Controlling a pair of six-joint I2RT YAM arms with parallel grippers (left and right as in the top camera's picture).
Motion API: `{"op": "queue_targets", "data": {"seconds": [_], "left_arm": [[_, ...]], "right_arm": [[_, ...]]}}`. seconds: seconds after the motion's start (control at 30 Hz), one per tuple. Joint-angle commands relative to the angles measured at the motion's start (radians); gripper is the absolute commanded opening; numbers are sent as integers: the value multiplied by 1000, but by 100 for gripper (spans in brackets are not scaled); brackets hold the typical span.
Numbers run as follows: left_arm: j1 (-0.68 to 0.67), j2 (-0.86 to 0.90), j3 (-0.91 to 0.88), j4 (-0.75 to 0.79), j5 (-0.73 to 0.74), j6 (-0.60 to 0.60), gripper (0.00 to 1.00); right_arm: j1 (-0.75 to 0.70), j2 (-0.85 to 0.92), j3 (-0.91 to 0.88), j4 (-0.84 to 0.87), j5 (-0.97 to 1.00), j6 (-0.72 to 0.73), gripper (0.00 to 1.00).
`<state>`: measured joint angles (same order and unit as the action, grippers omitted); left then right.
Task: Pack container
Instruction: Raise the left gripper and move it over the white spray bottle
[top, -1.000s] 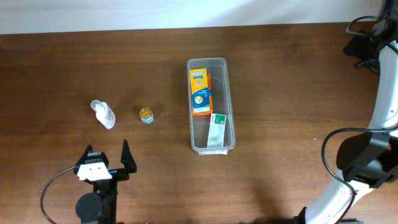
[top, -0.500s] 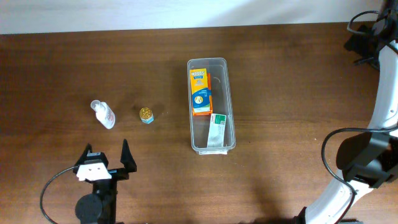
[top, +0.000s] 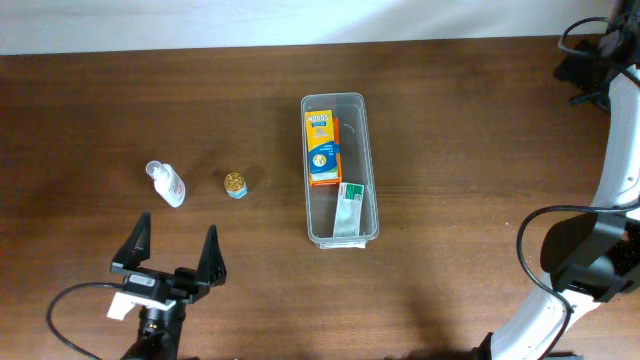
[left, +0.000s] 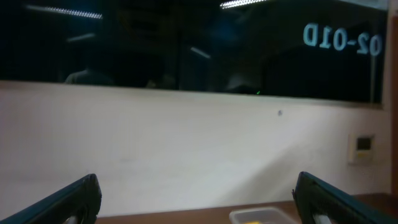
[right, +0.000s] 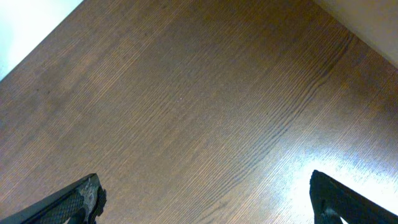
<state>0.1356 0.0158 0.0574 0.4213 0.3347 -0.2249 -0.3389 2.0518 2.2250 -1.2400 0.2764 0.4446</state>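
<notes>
At the near edge, the left tool (top: 178, 226) is held spread and empty, lifted off the bench (top: 460, 150); its camera is aimed at the far wall, with only the container's rim at the bottom edge. The right tool (right: 204, 180) is likewise spread and empty over bare wood. Just beyond the left tool, one small white bottle (top: 166, 183) and one small gold-capped jar (top: 235, 185) are left loose. The step in hand is judged to be fetching these two. The left tool would need to be tipped down and lowered astride one of them. Farther back, mid-bench, one container (top: 304, 180) is set, already packed with one orange box (top: 322, 148) and one white-and-green packet (top: 349, 210).
</notes>
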Motion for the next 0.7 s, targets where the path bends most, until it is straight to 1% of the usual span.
{"op": "queue_targets", "data": {"seconds": [0.0, 0.1, 0.17, 0.27, 0.4, 0.5, 0.67], "left_arm": [[-2, 10, 143, -51, 27, -18, 100], [-2, 57, 294, -188, 29, 32, 99], [-2, 116, 417, -281, 48, 93, 100], [-2, 254, 622, -405, 105, 211, 99], [-2, 507, 919, -591, 163, 348, 99], [-2, 703, 1117, -700, 193, 389, 99], [-2, 996, 1424, -867, 325, 476, 99]], "right_arm": [[-2, 3, -2, 3, 12, 1, 98], [-2, 3, -2, 3, 12, 0, 98], [-2, 3, -2, 3, 12, 1, 98], [-2, 3, -2, 3, 12, 1, 98], [-2, 3, -2, 3, 12, 1, 98], [-2, 3, -2, 3, 12, 1, 98], [-2, 3, -2, 3, 12, 0, 98]]}}
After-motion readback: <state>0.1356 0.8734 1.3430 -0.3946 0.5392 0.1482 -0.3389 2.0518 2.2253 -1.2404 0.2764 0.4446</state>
